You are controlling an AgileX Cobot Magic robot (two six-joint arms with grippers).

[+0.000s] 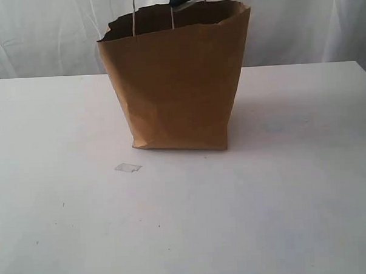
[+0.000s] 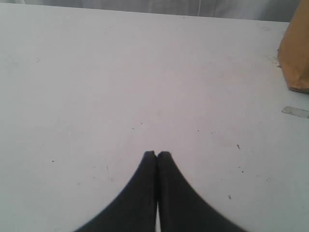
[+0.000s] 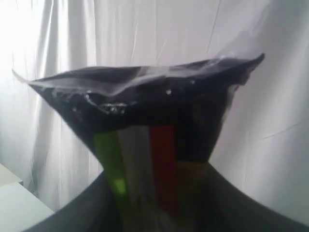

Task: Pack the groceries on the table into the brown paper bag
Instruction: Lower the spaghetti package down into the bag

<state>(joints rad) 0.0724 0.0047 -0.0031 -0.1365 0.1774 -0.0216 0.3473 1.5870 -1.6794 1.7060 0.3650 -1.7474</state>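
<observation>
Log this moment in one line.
left gripper: shut, empty, over table | right gripper: shut on pasta packet | pasta packet: above bag rim

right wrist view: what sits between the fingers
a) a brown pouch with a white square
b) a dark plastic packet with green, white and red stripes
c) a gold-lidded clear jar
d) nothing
b: the right gripper has its fingers pressed on both sides of the long dark plastic pasta packet with green, white and red stripes.
</observation>
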